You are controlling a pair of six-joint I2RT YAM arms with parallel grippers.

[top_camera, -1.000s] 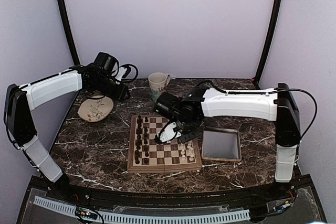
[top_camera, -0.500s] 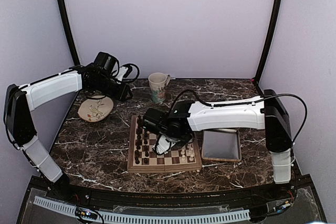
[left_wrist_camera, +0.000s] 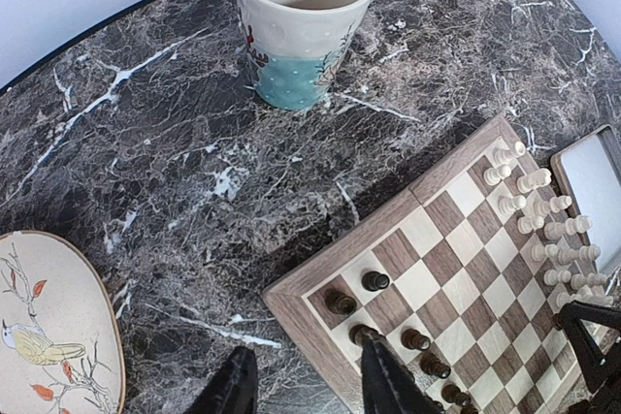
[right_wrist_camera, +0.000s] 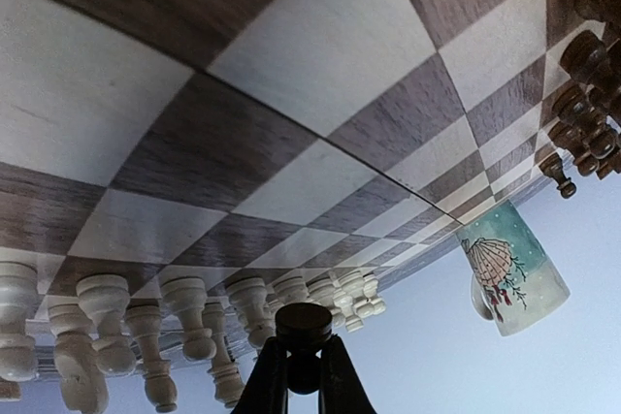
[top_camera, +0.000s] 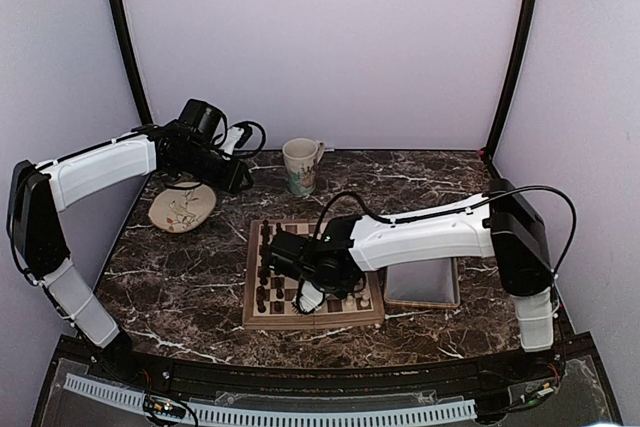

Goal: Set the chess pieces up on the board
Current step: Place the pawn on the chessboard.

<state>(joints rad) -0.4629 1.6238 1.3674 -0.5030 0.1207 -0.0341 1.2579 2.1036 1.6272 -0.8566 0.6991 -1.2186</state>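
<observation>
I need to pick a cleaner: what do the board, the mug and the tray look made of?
The board looks like wood, matt, with visible grain. The mug seems to be glazed ceramic: glossy and painted. The tray is probably metal, judging by its pale reflective sheen.

Two robot arms seen from above. The left arm [top_camera: 100, 169], at the left of the frame, and the right arm [top_camera: 425, 235], at centre right, have smooth white shells on their long links and black joints, elbows and wrist housings. A thin black cable [top_camera: 560, 205] arcs off the right arm's elbow. In the wrist views, the left gripper [left_wrist_camera: 303, 346] has two slim matte-black fingers [left_wrist_camera: 236, 390]; the right gripper [right_wrist_camera: 304, 341] has two tapering black ones
</observation>
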